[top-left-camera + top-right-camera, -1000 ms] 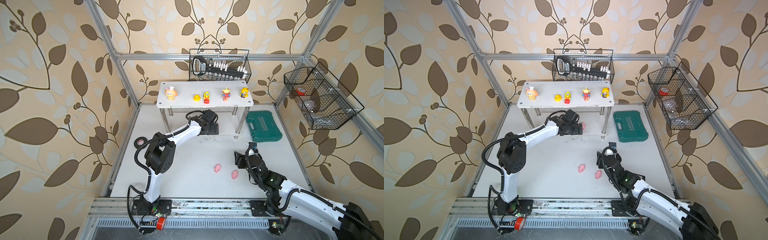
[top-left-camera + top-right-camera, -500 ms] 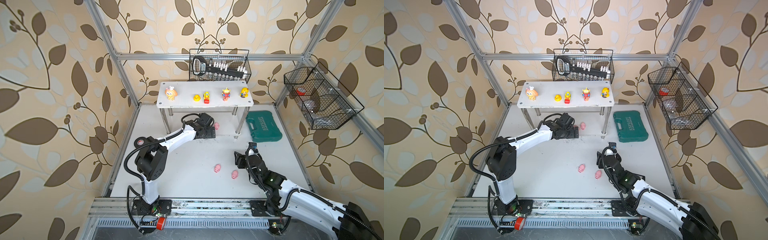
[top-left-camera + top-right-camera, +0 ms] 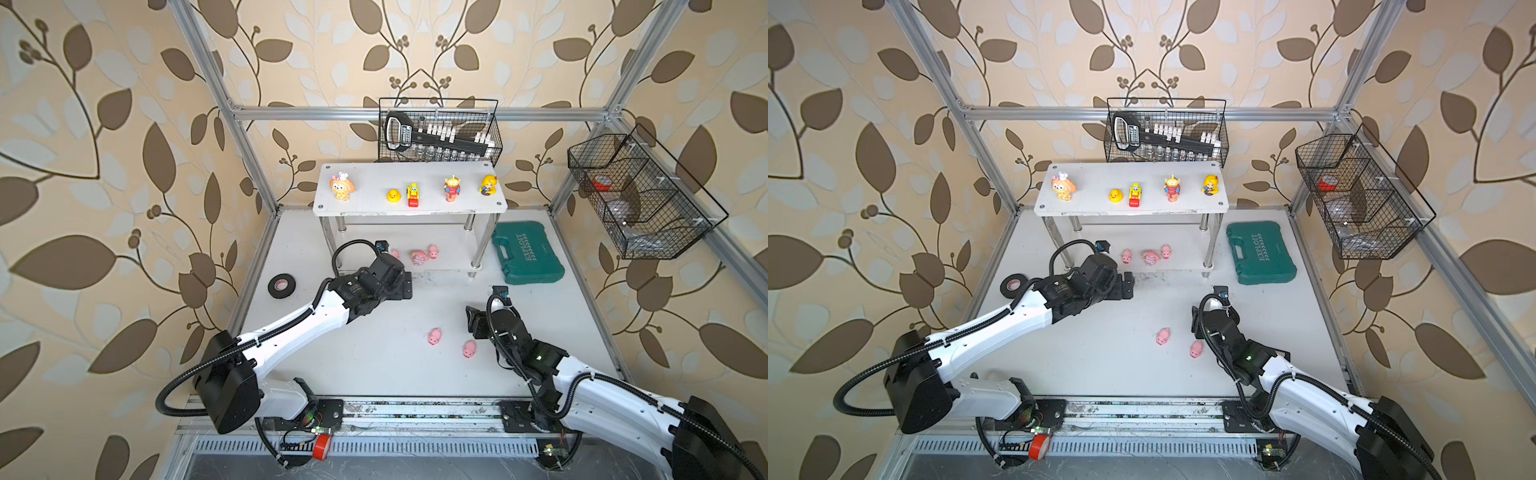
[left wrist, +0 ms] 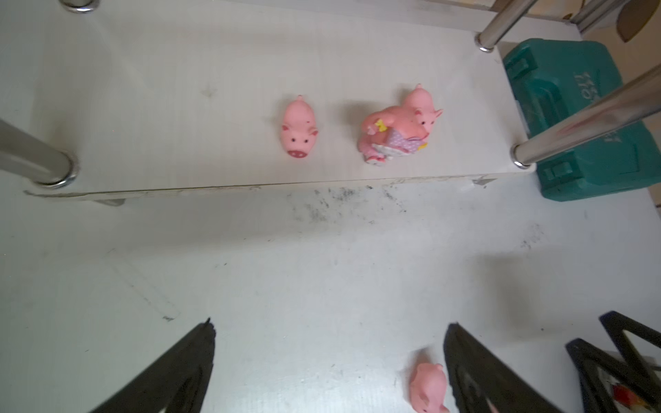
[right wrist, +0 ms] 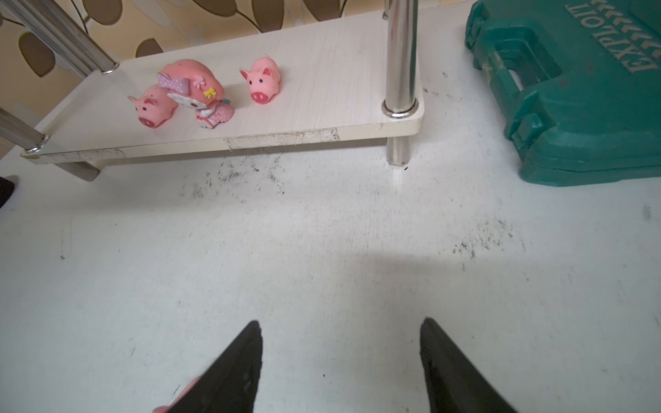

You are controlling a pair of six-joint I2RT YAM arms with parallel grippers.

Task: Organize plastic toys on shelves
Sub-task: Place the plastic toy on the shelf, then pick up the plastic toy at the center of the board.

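Note:
The white shelves stand at the back. The top board carries an orange animal, a yellow duck, a yellow-red vehicle, an alien and a yellow doll. On the lower board rest a piglet, a pink figure with a bow and a second piglet behind it. Two piglets lie on the table. My left gripper hangs open and empty in front of the lower board. My right gripper is open and empty, just right of the loose piglets.
A green tool case lies right of the shelves. A black tape roll sits at the left table edge. Wire baskets hang on the back wall and the right wall. Chrome legs flank the lower board.
My left arm has drawn back from under the top board toward the front, leaving the pink toys in plain sight on the lower board. The right arm has hardly moved.

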